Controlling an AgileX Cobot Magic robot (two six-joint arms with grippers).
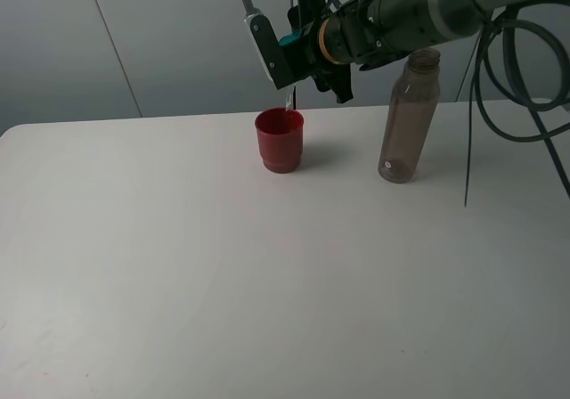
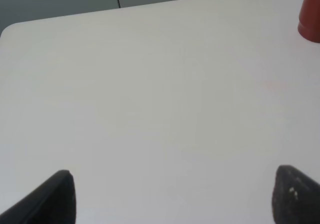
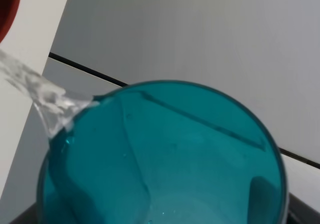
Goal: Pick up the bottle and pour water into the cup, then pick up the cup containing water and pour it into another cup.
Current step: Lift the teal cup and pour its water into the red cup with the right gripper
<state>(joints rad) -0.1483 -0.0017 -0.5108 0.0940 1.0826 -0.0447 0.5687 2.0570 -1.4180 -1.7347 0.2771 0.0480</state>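
My right gripper [image 1: 298, 56] is shut on the teal see-through cup [image 1: 291, 41] and holds it tipped on its side just above the dark-red cup [image 1: 280, 139]. A thin stream of water [image 1: 289, 103] falls from the teal rim into the red cup. The right wrist view looks into the teal cup [image 3: 165, 159], with water [image 3: 35, 86] running over its rim toward the red cup's edge [image 3: 7, 9]. The smoky grey-brown bottle [image 1: 409, 117] stands upright and capless to the right of the red cup. My left gripper [image 2: 172, 196] is open over bare table, with the red cup [image 2: 310, 16] far from it.
The white table [image 1: 223, 283] ends at a far edge close behind the red cup and the bottle, against a grey wall. Black cables [image 1: 499, 87] hang from the right arm beside the bottle.
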